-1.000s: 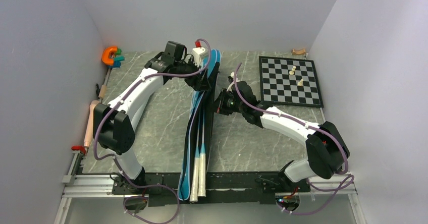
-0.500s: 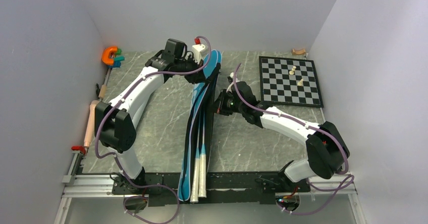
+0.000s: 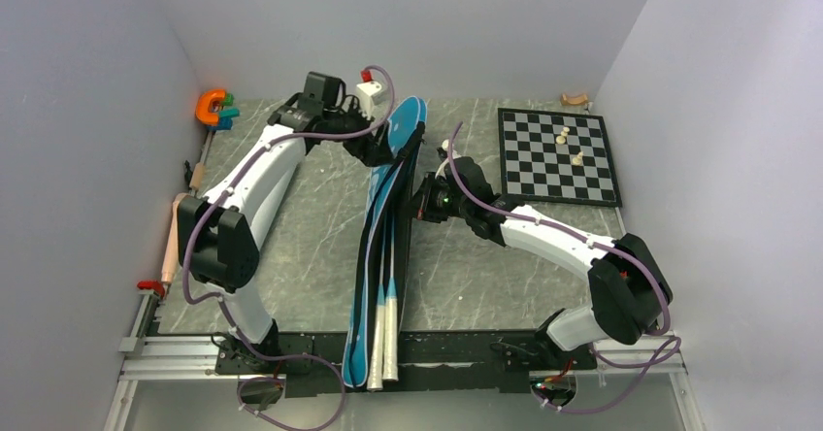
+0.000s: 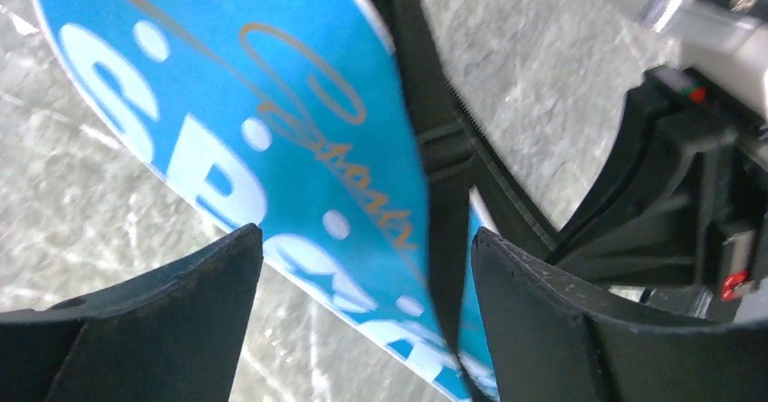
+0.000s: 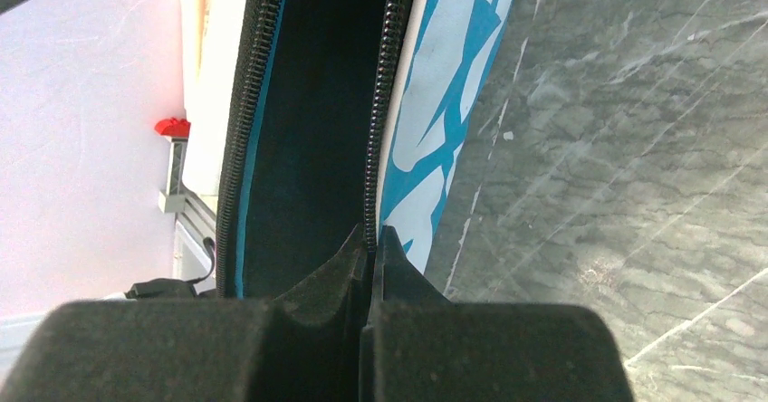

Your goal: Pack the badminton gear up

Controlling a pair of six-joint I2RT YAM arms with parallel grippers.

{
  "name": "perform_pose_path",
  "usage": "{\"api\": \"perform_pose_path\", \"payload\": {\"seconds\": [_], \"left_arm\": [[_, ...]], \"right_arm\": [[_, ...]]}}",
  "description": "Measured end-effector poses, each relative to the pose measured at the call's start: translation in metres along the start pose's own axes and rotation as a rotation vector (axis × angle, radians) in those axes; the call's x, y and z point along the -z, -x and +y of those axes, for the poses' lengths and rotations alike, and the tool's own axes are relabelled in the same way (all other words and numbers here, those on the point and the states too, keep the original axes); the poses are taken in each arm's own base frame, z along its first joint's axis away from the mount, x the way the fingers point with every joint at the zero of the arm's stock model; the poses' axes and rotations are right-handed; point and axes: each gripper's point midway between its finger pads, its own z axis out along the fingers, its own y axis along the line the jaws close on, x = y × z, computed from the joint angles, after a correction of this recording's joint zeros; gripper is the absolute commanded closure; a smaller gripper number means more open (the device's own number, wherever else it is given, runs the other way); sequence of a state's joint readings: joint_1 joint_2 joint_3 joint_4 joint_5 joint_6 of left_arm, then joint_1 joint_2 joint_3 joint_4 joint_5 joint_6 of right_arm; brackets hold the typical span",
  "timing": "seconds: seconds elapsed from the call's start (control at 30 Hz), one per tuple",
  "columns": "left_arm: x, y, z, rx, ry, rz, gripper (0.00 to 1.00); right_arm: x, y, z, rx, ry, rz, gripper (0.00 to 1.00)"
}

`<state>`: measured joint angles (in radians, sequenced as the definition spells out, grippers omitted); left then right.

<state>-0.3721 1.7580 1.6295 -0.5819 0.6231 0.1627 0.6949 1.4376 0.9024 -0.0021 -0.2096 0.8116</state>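
Left gripper (image 4: 367, 239) of mine gapes wide over the blue SPORT bag (image 4: 272, 103), which lies lengthwise mid-table. My right gripper (image 5: 372, 239) is clamped on its zipper edge (image 5: 389, 103). White racket handles (image 3: 380, 344) stick out toward me; the heads are hidden inside.

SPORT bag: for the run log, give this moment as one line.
SPORT bag: unzipped | rackets: inside, handles sticking out | left jaws: open over bag's far end | right jaws: shut on zipper edge
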Motion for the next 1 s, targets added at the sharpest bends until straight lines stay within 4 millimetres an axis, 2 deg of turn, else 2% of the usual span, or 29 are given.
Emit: {"api": "perform_pose_path", "payload": {"seconds": [0.13, 0.27, 0.4, 0.57, 0.8, 1.0], "left_arm": [[0.016, -0.012, 0.014, -0.015, 0.005, 0.017, 0.06], [0.025, -0.04, 0.002, -0.063, -0.014, 0.068, 0.07], [0.02, -0.065, -0.017, -0.123, -0.05, 0.127, 0.07], [0.008, -0.088, -0.019, -0.178, -0.013, 0.184, 0.08], [0.006, -0.079, 0.004, -0.224, 0.104, 0.167, 0.09], [0.004, -0.06, 0.015, -0.201, 0.174, 0.105, 0.1]], "right_arm": [[0.0, 0.0, 0.0, 0.0, -0.002, 0.001, 1.0], [0.0, 0.0, 0.0, 0.0, -0.001, 0.001, 1.0], [0.0, 0.001, 0.001, 0.0, 0.0, 0.001, 1.0], [0.001, 0.002, 0.004, 0.002, 0.005, 0.0, 1.0], [0.001, -0.001, 0.007, 0.008, 0.009, 0.008, 1.0], [0.001, -0.005, 0.012, 0.023, 0.013, 0.017, 1.0]]}}
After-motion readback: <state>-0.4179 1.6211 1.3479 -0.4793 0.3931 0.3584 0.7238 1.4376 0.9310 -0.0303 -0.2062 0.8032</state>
